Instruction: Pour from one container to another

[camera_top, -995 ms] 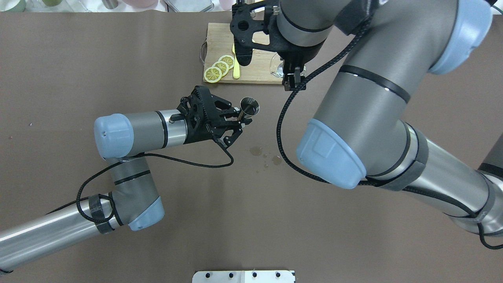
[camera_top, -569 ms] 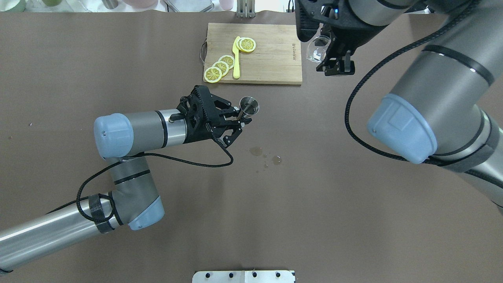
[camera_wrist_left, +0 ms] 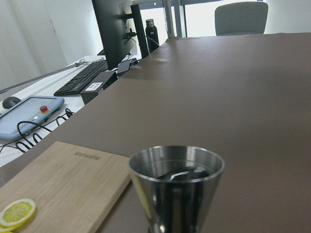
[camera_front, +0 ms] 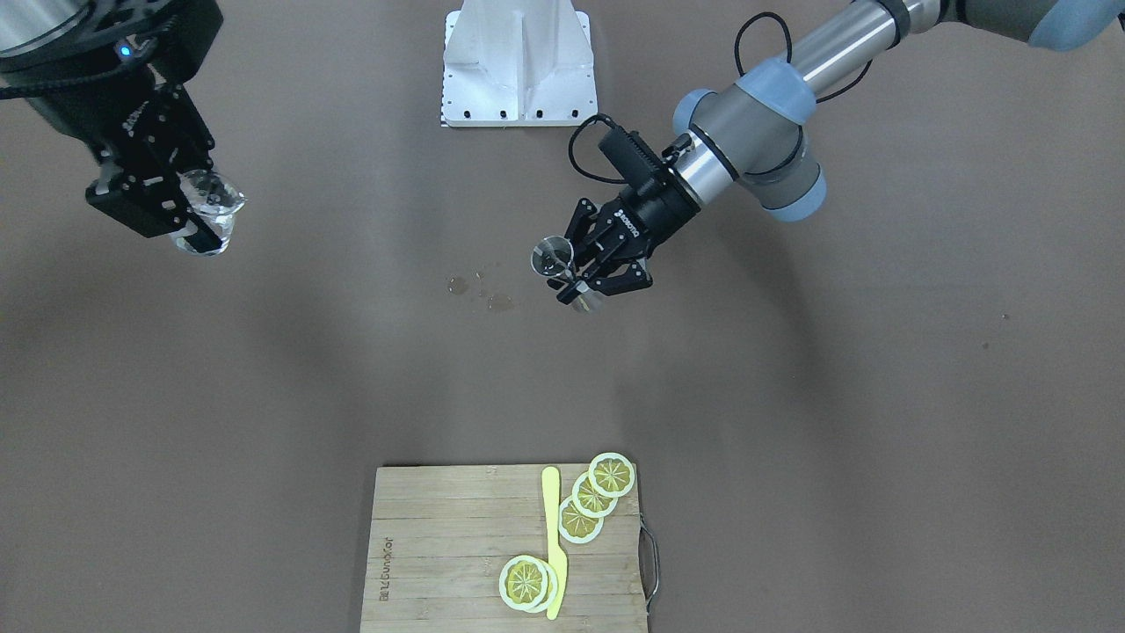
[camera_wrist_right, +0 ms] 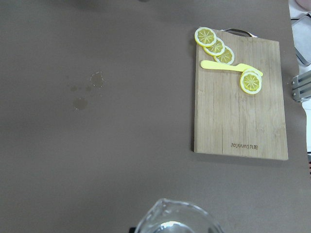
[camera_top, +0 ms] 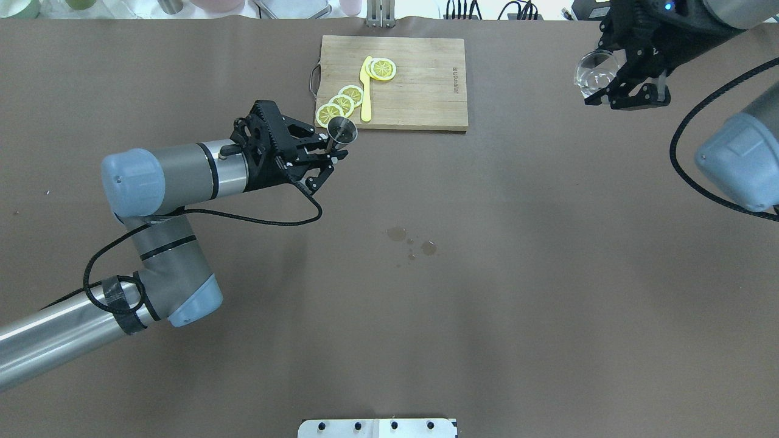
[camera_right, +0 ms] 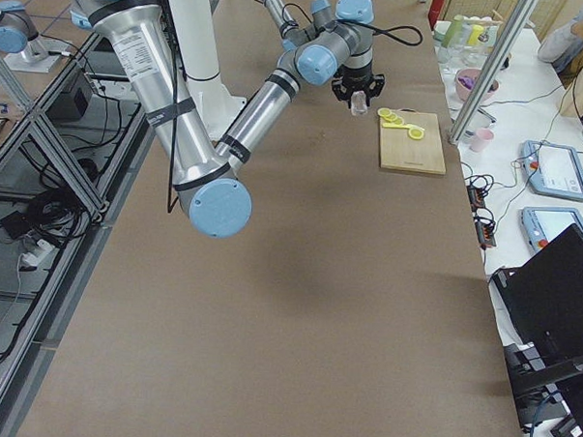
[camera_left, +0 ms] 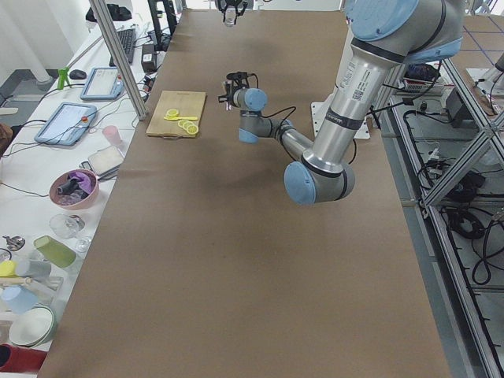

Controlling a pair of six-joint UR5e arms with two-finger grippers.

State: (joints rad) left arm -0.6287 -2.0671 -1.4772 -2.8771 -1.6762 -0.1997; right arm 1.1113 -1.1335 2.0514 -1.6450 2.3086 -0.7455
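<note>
My left gripper [camera_top: 331,152] is shut on the stem of a steel jigger [camera_top: 341,129], held upright above the table just in front of the cutting board's near left corner. In the left wrist view the jigger [camera_wrist_left: 176,189] fills the bottom centre, with dark liquid in its cup. At the far right my right gripper [camera_top: 614,91] is shut on a clear glass beaker [camera_top: 593,73], held high. From the front the beaker [camera_front: 211,215] hangs in that gripper [camera_front: 189,227], far from the jigger [camera_front: 554,257] in my left gripper [camera_front: 577,283].
A wooden cutting board [camera_top: 420,91] at the back centre carries lemon slices [camera_top: 341,104] and a yellow knife [camera_top: 366,91]. Small spilled droplets [camera_top: 411,240] mark the table's middle. A white mount plate [camera_top: 377,427] sits at the near edge.
The right arm swung from over the cutting board to the far right, carrying the glass beaker. The left gripper moved the jigger left and back, beside the board.
</note>
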